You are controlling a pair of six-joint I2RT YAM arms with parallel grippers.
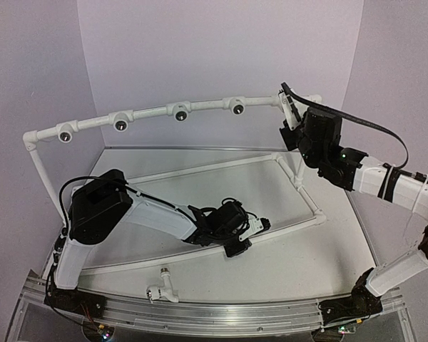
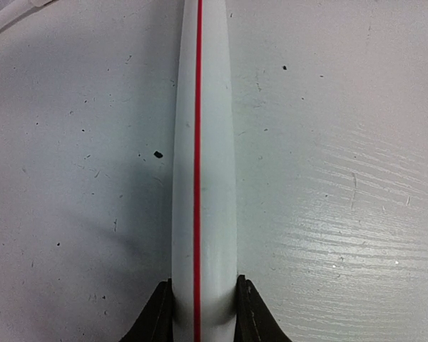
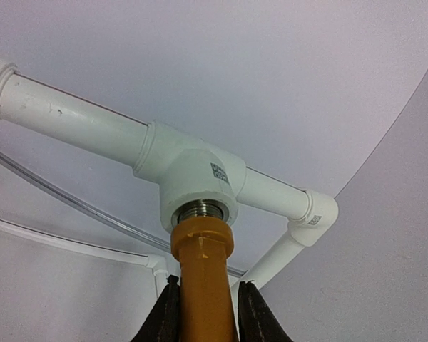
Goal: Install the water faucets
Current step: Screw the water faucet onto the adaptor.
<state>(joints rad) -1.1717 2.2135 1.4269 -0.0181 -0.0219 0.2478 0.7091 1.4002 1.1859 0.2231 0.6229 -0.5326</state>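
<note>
White rail overhead, and under it the yellow-orange faucet [image 3: 203,249] stands upright in the right gripper [image 3: 205,296], both fingers pinched against its body. Its metal thread sits in the mouth of a tee fitting [image 3: 192,174] on the pipe frame [image 1: 150,112] — some thread in sight. The left gripper [image 2: 203,299] is clamped on a low white pipe [image 2: 203,142] (the one with a red stripe) down at the table [image 1: 271,271]. The white faucet [image 1: 162,288] lies loose on the table near the arms' bases, nothing touching it.
</note>
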